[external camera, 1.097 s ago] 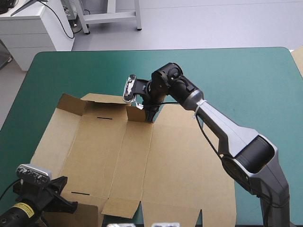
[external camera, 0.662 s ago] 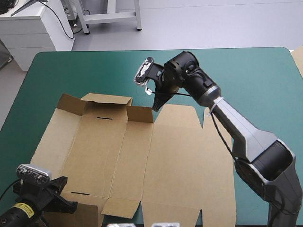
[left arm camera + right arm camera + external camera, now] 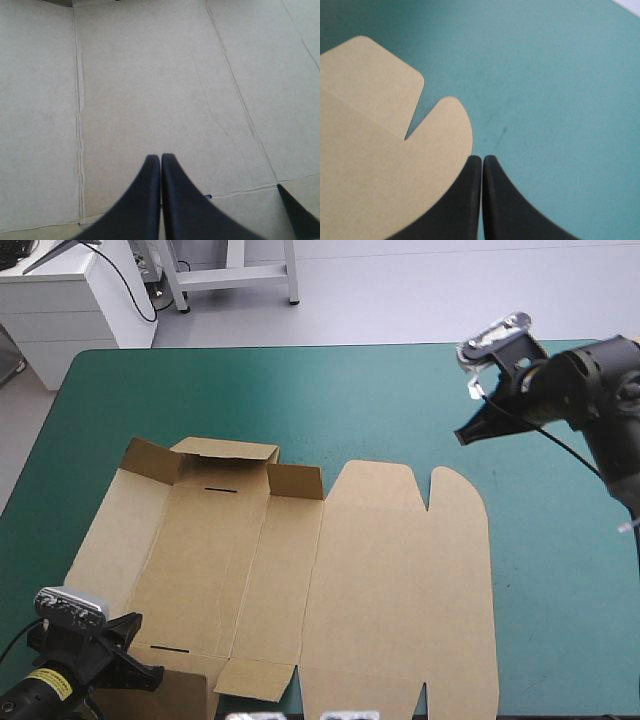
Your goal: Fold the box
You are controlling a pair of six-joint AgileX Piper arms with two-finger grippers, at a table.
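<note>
Right end effector (image 3: 462,437); box (image 3: 380,570) lengthwise left-right

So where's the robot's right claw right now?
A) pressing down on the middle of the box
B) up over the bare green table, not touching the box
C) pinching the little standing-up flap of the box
B: in the high view the right gripper hangs over the teal-green cover beyond the far right corner of the box, and its own wrist view shows its fingers shut with nothing between them.
</note>
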